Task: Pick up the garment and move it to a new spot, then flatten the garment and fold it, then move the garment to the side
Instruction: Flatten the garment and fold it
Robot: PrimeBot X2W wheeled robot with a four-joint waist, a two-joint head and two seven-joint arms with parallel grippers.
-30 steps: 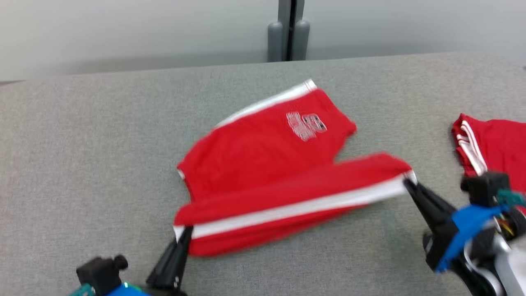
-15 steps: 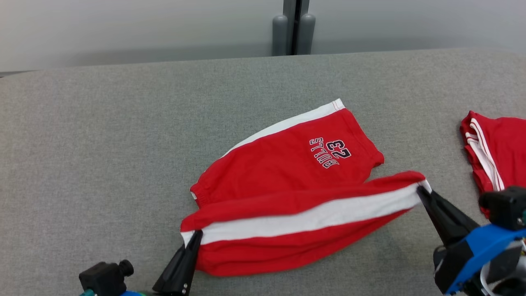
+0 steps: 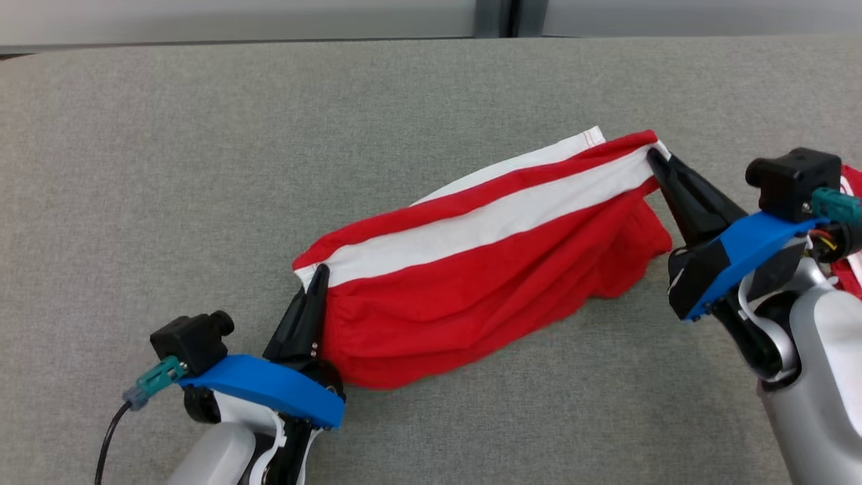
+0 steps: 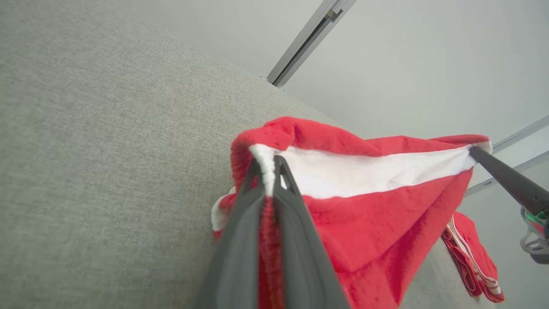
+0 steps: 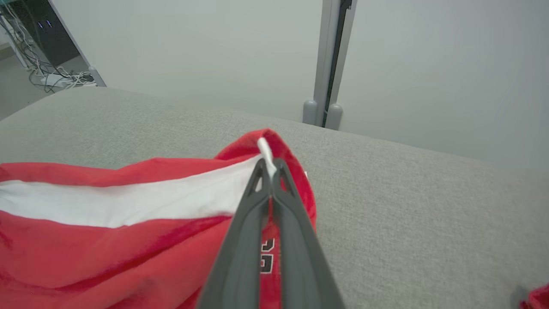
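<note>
left gripper (image 3: 320, 275) grips garment (image 3: 471, 289) corner | right gripper (image 3: 652, 156) grips opposite corner | print (image 5: 266, 254) mostly hidden

Bright, even, shadowless light (wrist views bowed at edges), sharp focus

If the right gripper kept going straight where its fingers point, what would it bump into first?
The right gripper is pinching the red shorts, whose folded edge sits just past its tips, so it would push cloth first. Beyond that probably comes the grey cushion, though depth is unclear.
</note>
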